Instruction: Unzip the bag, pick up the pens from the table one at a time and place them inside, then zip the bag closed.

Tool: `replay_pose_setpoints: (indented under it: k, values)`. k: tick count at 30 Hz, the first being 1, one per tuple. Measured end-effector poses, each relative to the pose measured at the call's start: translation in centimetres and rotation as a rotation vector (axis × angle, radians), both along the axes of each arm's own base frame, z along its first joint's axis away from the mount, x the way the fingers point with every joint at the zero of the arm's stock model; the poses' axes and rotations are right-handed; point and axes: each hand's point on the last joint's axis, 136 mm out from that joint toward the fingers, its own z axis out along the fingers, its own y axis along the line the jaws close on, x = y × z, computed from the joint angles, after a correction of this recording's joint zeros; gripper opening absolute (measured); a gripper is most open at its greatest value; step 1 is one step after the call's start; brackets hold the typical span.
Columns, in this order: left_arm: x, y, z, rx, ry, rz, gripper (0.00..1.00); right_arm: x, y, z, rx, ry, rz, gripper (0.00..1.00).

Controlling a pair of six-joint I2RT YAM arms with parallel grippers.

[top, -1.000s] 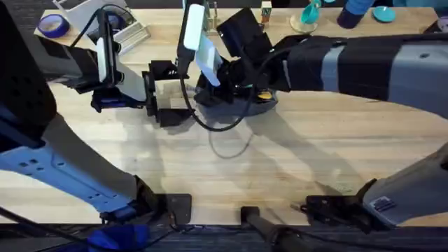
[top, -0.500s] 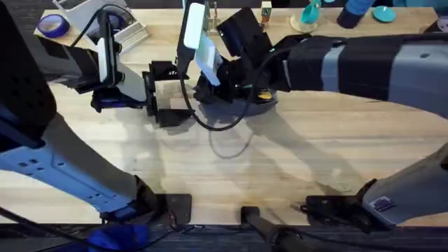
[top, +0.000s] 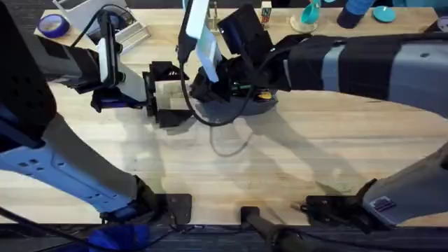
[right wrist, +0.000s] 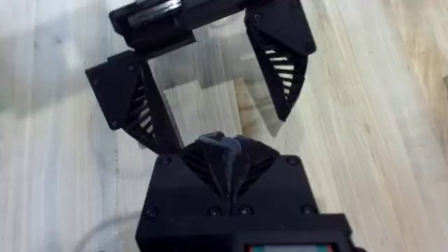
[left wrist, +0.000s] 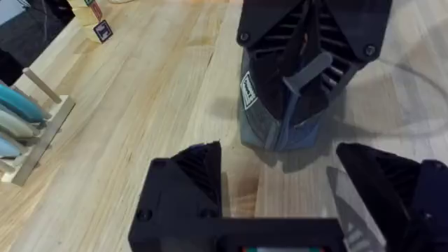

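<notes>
No pens lay loose on the desk [top: 294,140], so the filling looked done and the zipping was probably what remained. The right pincer [left wrist: 308,77] was clamped on one end of the blue-grey pouch [left wrist: 269,129], pinching a fold of fabric. The left pincer [left wrist: 280,185] stood wide just beside it, empty. The pouch lay toward the desk's far edge, near the middle.

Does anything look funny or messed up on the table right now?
Nothing is spilled or broken. The bag sits on the table with the right gripper pinching its end fabric, so it bunches up there. The left gripper waits open, just short of the bag.
</notes>
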Motion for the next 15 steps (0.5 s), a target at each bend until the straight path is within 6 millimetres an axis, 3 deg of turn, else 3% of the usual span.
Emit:
replay_pose_setpoints:
  k: [15]
  values:
    - [0.0,0.0,0.0,0.0,0.0,0.0,0.993,1.2,-1.7,0.9,0.105,0.184,-0.076,0.032]
